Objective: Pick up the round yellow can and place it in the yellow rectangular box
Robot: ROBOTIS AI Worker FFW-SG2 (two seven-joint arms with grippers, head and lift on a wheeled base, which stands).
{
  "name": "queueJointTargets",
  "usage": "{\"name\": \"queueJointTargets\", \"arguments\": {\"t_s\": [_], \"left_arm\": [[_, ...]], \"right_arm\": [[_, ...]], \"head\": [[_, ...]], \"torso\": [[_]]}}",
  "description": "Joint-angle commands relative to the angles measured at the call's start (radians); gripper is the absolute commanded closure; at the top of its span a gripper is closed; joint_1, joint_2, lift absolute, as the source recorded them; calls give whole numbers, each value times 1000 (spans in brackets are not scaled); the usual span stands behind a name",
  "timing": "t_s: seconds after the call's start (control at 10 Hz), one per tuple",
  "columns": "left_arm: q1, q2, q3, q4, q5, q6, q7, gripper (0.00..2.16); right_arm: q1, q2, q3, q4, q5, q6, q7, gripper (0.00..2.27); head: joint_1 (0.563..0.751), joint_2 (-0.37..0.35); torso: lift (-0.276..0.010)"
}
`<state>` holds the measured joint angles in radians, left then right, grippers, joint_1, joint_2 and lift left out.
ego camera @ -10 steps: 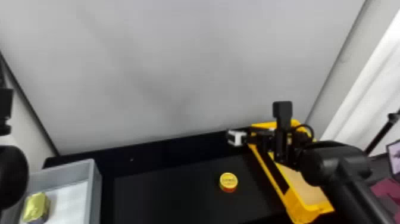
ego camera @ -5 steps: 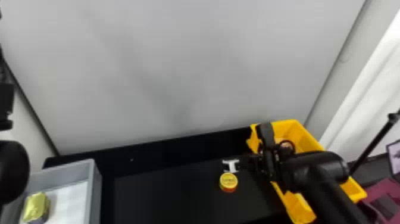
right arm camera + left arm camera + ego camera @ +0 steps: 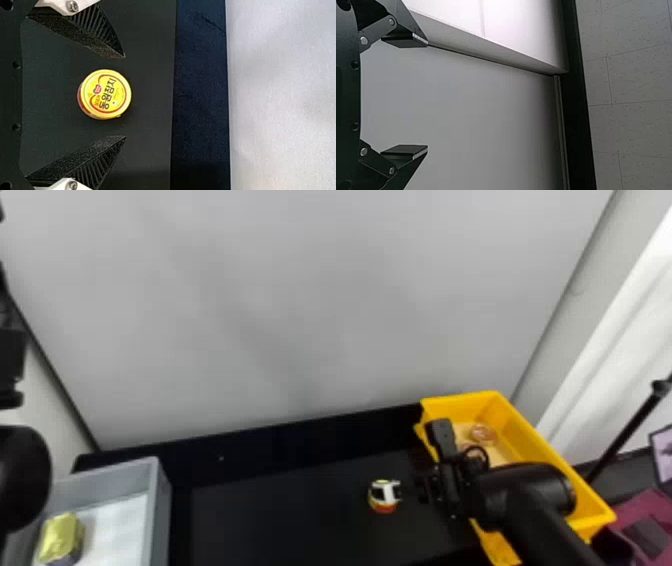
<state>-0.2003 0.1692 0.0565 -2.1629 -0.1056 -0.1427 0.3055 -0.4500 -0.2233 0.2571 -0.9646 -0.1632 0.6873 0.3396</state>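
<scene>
From where I'm standing, the yellow rectangular box is the thing to steer by. The round yellow can sits flat on the black table, out to the left of that box and quite near it, with its red side showing below the yellow lid. The right arm leans across the box, and its right gripper hangs over the can, on the box's left. Seen from the wrist, the right gripper's two black ribbed fingers are spread wide, one on each side of the can and neither touching it.

Inside the box, toward its far end, I can make out a round reddish-brown item on a tan bottom. Well to the left of the box stands a grey bin, with a gold-topped package in it.

The left gripper is up beyond that bin, far left of the box, empty, its flat black fingers wide apart. Behind the box rises a plain grey wall.
</scene>
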Motion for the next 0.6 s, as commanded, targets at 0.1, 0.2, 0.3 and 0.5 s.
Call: {"name": "queueJointTargets", "arguments": {"t_s": [0.1,0.2,0.3,0.5], "left_arm": [[-11,-5,-14,12,0,-6,0,314],[-14,-6,-18,17,0,-11,0,314],[-16,-6,-18,18,1,-11,0,314],[-18,-5,-18,18,1,-14,0,314]], "right_arm": [[-3,13,-1,73,1,-81,-8,30],[-6,21,-4,95,2,-92,-11,30],[-9,30,-4,113,2,-106,-16,30],[-18,39,4,150,2,-133,-27,30]], "head": [[632,-78],[632,-78],[632,-78],[632,-78]], "torso": [[0],[0],[0],[0]]}}
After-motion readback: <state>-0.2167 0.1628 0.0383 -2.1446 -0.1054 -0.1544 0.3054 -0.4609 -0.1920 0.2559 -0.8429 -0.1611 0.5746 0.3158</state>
